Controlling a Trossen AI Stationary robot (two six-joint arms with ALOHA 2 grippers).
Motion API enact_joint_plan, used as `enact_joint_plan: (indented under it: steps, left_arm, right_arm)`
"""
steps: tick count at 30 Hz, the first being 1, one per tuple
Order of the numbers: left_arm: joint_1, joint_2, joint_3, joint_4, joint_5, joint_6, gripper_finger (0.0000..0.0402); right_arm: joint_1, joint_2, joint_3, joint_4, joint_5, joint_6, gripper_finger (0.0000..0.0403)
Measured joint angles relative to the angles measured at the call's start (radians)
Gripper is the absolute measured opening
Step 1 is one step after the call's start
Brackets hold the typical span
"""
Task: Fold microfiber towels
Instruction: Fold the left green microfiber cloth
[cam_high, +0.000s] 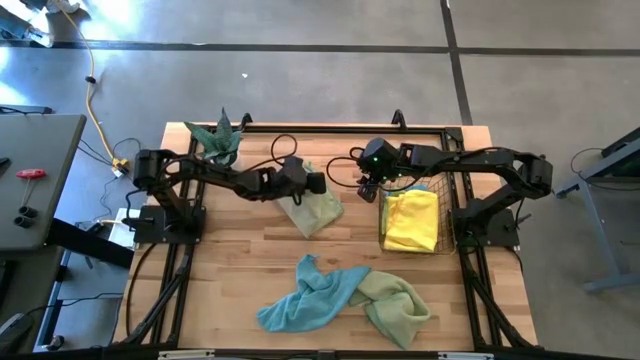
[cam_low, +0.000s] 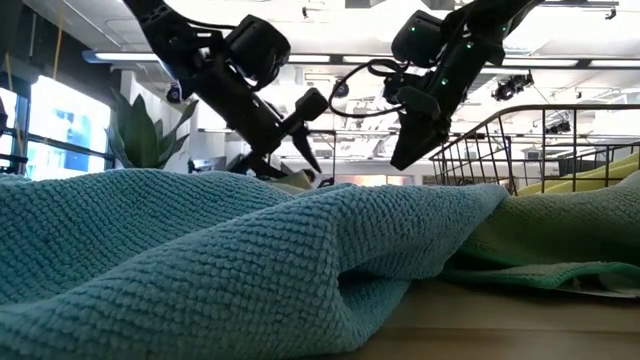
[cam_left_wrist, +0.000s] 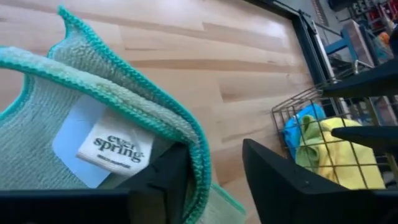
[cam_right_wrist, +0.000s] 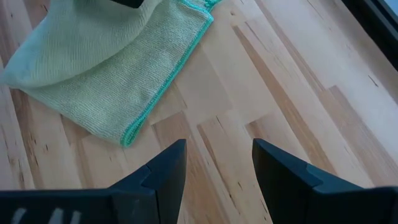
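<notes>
Starting at the far left of the wooden table (cam_high: 240, 250), the green potted plant (cam_high: 218, 140) sits at the back corner, well away from the wire basket (cam_high: 409, 219), our landmark here. Moving toward the basket, the left gripper (cam_high: 322, 184) hangs over the top edge of a pale green towel (cam_high: 311, 210), which hangs down to the boards just left of the basket. In the left wrist view its fingers (cam_left_wrist: 163, 182) stand parted, and the teal-stitched hem of that towel (cam_left_wrist: 118, 109) runs across one of them, the white care label (cam_left_wrist: 118, 148) face up; whether the cloth is pinched or only draped there is hard to call from this angle, but the hem runs in the gap between the fingers. Next, the right gripper (cam_high: 367, 189) hovers off the basket's far left corner, between the pale green towel and the basket; its jaws are apart with nothing in them, bare wood showing between the fingers (cam_right_wrist: 166, 174) and the pale green towel (cam_right_wrist: 109, 68) lying beyond. Inside the basket rests the yellow towel (cam_high: 411, 220). In front of the basket, toward the table's near edge, a light blue towel (cam_high: 310, 297) lies crumpled, touching a lime green towel (cam_high: 398, 303) bunched to its right.
</notes>
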Motion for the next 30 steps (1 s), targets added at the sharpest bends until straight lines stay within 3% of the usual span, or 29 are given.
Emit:
enact_joint_plan:
  steps: [5,12,19,24,30]
  left_arm:
    - [0.038,0.000,0.000,-0.010,0.046,-0.026,0.0162]
    - [0.056,-0.001,0.000,-0.027,0.041,-0.030,0.0158]
    - [0.048,-0.005,0.000,-0.032,0.066,0.042,0.0151]
    - [0.032,-0.043,0.000,-0.076,0.255,0.192,0.0144]
    - [-0.040,-0.134,0.001,-0.323,0.306,0.523,0.0134]
  right_arm:
    - [0.000,0.000,0.000,0.000,0.000,0.015,0.0177]
    - [0.000,0.000,0.000,0.019,-0.005,0.045,0.0177]
    - [0.022,0.000,0.000,0.203,-0.141,0.121,0.0177]
    - [0.068,0.008,0.000,0.387,-0.151,0.137,0.0177]
    - [0.121,0.076,0.001,0.495,-0.101,0.135,0.0177]
